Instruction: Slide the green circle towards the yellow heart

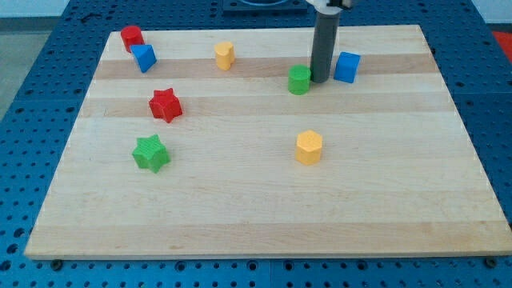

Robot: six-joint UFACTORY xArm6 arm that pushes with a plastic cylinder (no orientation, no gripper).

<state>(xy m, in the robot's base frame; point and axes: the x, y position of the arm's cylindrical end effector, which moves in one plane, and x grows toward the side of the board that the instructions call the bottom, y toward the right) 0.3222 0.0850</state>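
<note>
The green circle (299, 80) stands on the wooden board (264, 200) at the upper middle. The yellow heart (225, 55) lies further to the view's left and a little higher, near the top edge. My tip (318, 80) rests on the board just to the right of the green circle, touching or nearly touching it, between it and a blue cube (346, 66). The rod rises straight up out of the view's top.
A yellow hexagon (309, 148) sits below the green circle. A red star (166, 105) and a green star (150, 153) are at the left. A red cylinder (131, 37) and a blue block (144, 58) sit at the top left corner.
</note>
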